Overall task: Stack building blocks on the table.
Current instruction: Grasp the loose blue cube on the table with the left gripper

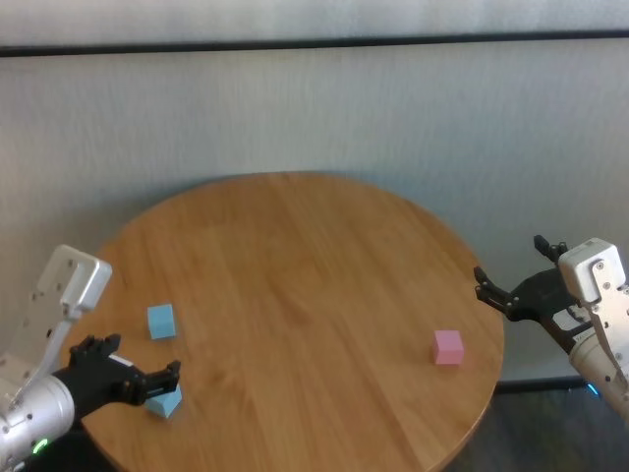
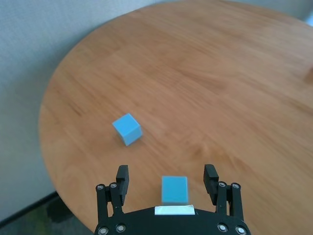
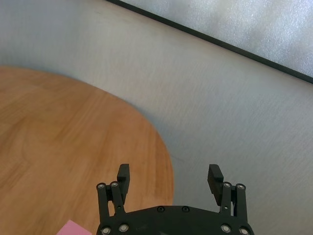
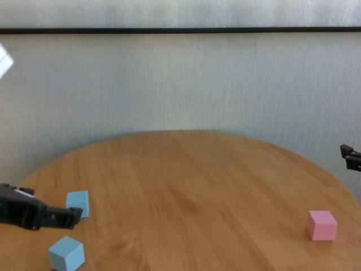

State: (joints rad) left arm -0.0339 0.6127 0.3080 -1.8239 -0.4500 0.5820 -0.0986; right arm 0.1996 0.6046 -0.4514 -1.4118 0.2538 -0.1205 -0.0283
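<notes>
Two light blue cubes lie near the left edge of the round wooden table [image 1: 295,265]: a far one [image 1: 161,321] and a near one [image 1: 165,401]. My left gripper [image 1: 142,359] is open and hovers over the near blue cube. In the left wrist view this cube [image 2: 174,190] lies between the spread fingers of the gripper [image 2: 166,174], untouched, with the other blue cube [image 2: 127,129] beyond it. The pink cube [image 1: 448,346] lies near the table's right edge. My right gripper [image 1: 511,267] is open and empty, past that edge, above and beyond the pink cube.
A pale wall with a dark horizontal strip [image 4: 180,30] stands behind the table. The right wrist view shows the table's curved edge [image 3: 161,147] and a corner of the pink cube [image 3: 73,229]. The chest view shows the pink cube [image 4: 322,224] alone at the right.
</notes>
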